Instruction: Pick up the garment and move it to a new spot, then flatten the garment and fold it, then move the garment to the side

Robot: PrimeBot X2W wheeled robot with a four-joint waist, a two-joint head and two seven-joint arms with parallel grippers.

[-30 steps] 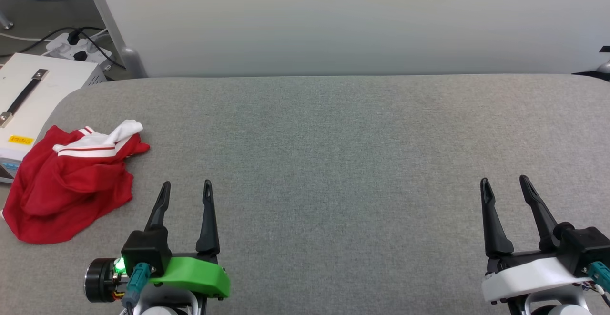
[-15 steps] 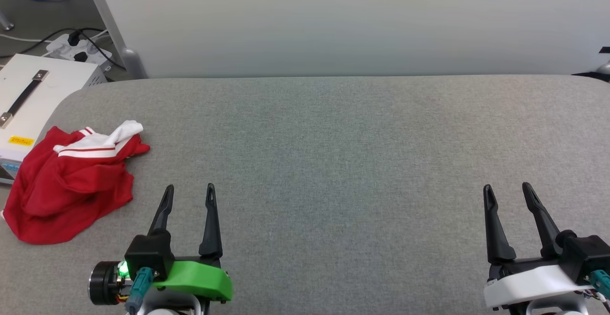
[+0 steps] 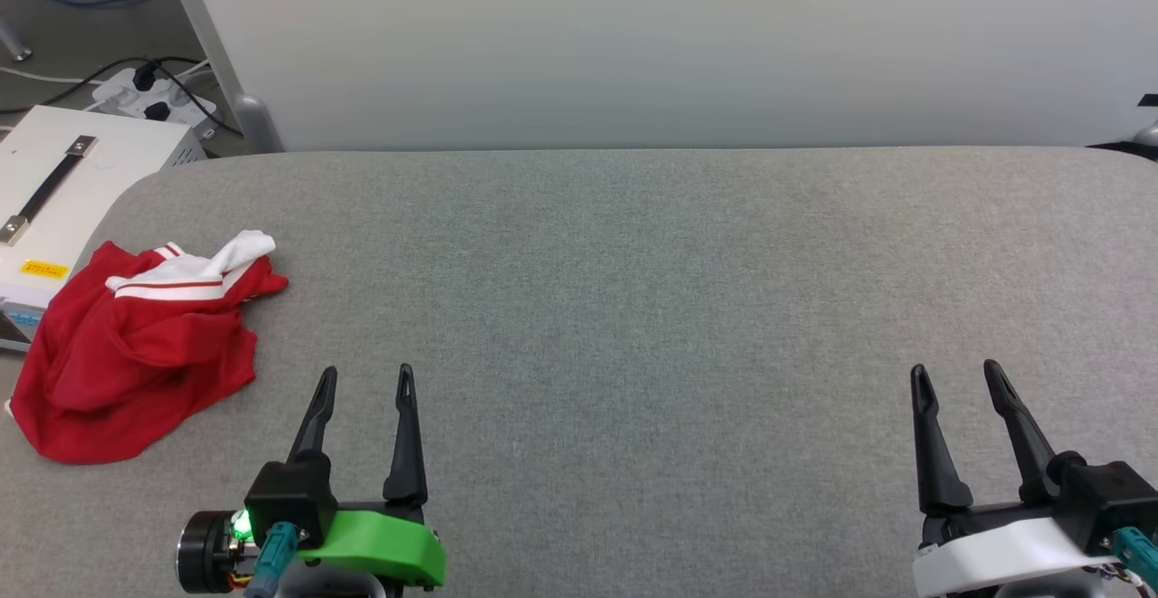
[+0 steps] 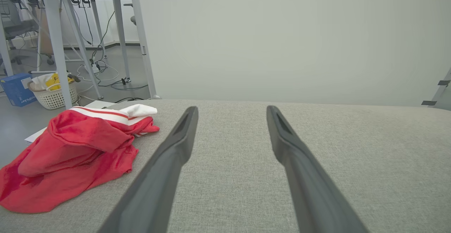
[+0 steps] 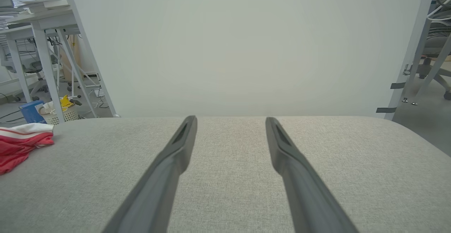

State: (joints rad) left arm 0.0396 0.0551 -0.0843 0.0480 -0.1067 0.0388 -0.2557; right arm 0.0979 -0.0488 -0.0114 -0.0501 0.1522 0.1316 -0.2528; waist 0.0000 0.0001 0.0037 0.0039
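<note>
The garment lies crumpled in a red heap with a white, red-striped sleeve on top, at the left edge of the grey table. It also appears as the garment in the left wrist view and the garment at the left edge of the right wrist view. My left gripper stands open and empty near the table's front, to the right of the heap and apart from it. Far to the right my right gripper is open and empty too.
A white box with a black handle stands beside the table's left end, with a power strip and cables on the floor behind it. A pale wall panel rises along the table's far edge. A laundry basket sits by desk legs.
Both grippers have drawn back a little toward the table's front edge, still open. The view has tilted slightly. The garment lies as before.
</note>
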